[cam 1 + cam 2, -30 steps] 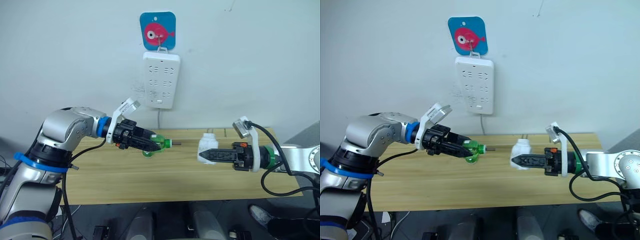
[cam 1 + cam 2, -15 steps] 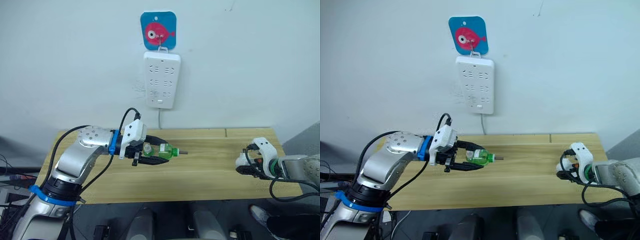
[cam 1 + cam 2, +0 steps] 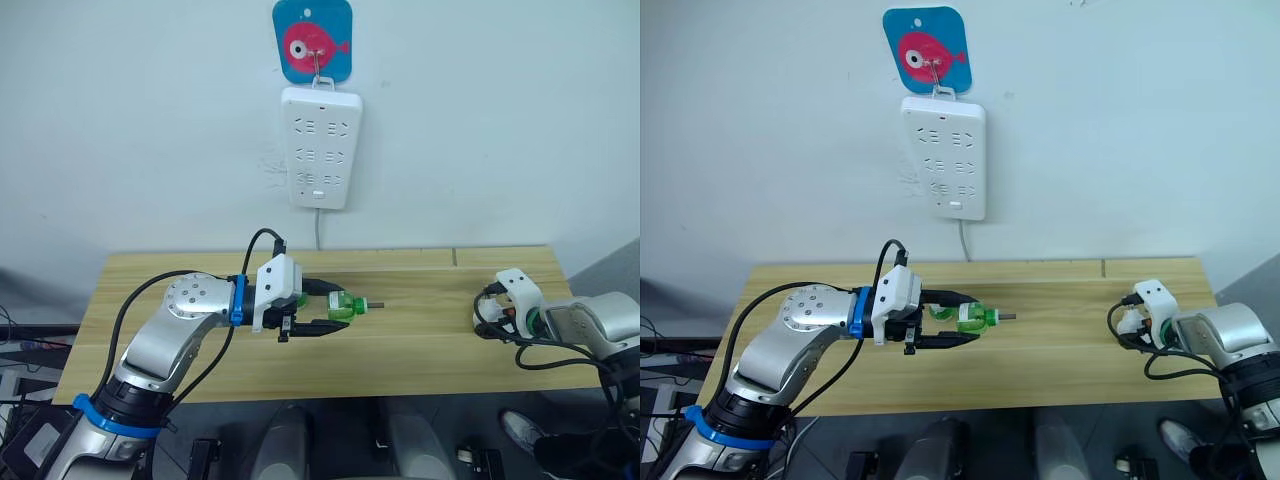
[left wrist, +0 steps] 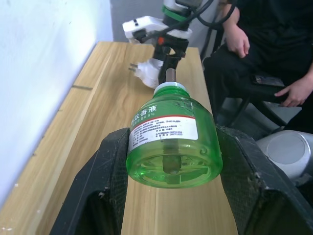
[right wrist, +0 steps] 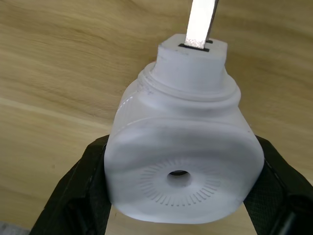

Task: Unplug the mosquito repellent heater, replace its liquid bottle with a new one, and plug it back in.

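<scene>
My left gripper (image 3: 334, 312) is shut on a green liquid bottle (image 3: 343, 304), held sideways well above the middle of the wooden table (image 3: 420, 350), its wick pointing right. The left wrist view shows the bottle (image 4: 171, 142) base-on between the black fingers (image 4: 105, 181). At the table's right end my right gripper (image 3: 1130, 325) is shut on the white mosquito repellent heater (image 5: 181, 161), whose round vent hole faces the wrist camera and whose metal prong (image 5: 200, 22) points away. The heater (image 4: 149, 73) rests low over the wood.
A white multi-socket power strip (image 3: 320, 147) hangs on the wall under a blue fish hook (image 3: 312, 40), its cord running down behind the table. A seated person (image 4: 274, 49) is beside the table's right end.
Over the last second my right gripper carried the heater from mid-table to the right end. The left arm lowered. The head camera has tilted slightly.
</scene>
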